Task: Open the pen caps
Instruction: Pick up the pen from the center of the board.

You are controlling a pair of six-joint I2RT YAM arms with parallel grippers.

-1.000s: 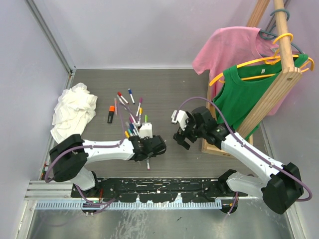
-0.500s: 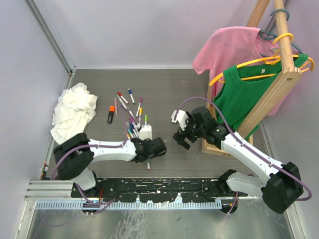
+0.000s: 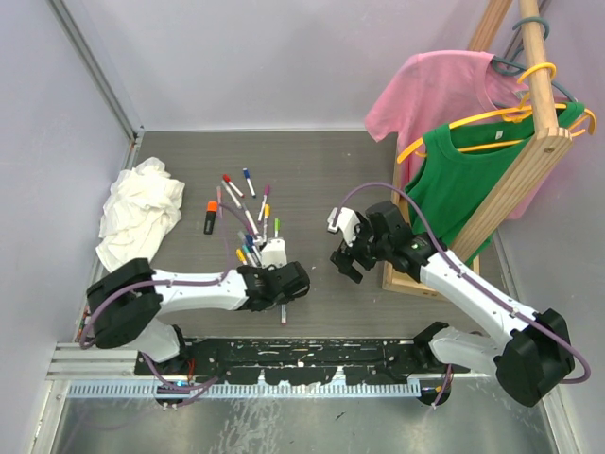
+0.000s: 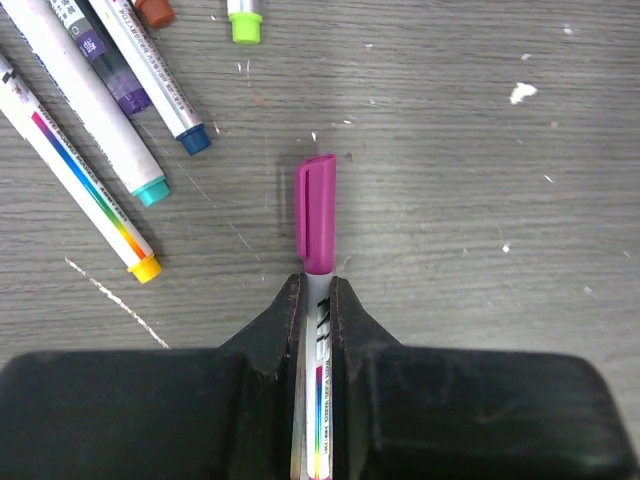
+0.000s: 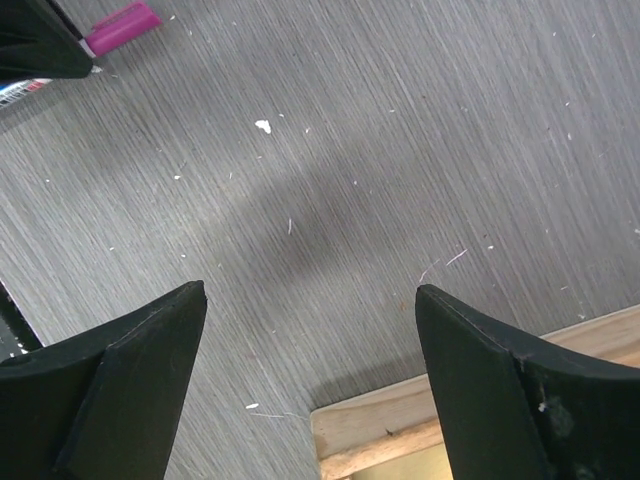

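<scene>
Left end effector [image 4: 317, 288] clamps a pen [image 4: 316, 400], magenta cap [image 4: 316, 215] on, print unreadable; right end effector [image 5: 310, 292] apart.

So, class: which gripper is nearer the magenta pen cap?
Left. The left gripper clamps the pen barrel just behind the magenta cap; the right gripper hangs open, well apart.

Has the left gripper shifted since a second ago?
Yes: the left gripper has slid slightly toward the near black rail, away from the orange-and-black marker.

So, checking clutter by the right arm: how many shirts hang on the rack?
2: a pink shirt behind, a green shirt in front of it; more may hang out of frame.
</scene>
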